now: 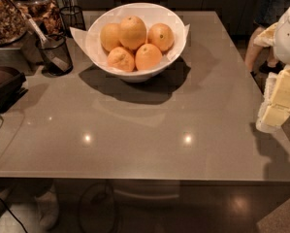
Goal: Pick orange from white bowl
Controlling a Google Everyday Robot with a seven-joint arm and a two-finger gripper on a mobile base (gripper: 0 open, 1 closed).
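Currently the gripper (276,101) hangs off the table's (135,135) right edge, well apart from the white bowl (135,74). It is spread fully open. The orange (133,32) sits top-centre in the bowl, resting on the four smaller oranges around it. In the camera view it lies to the left of the gripper and toward the far side of the table. It is round, so it has no long axis or heading. I judge a reach from above best.

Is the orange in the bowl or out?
In. The orange sits atop four others inside the bowl; the claw is off by the table's right edge, apart from it.
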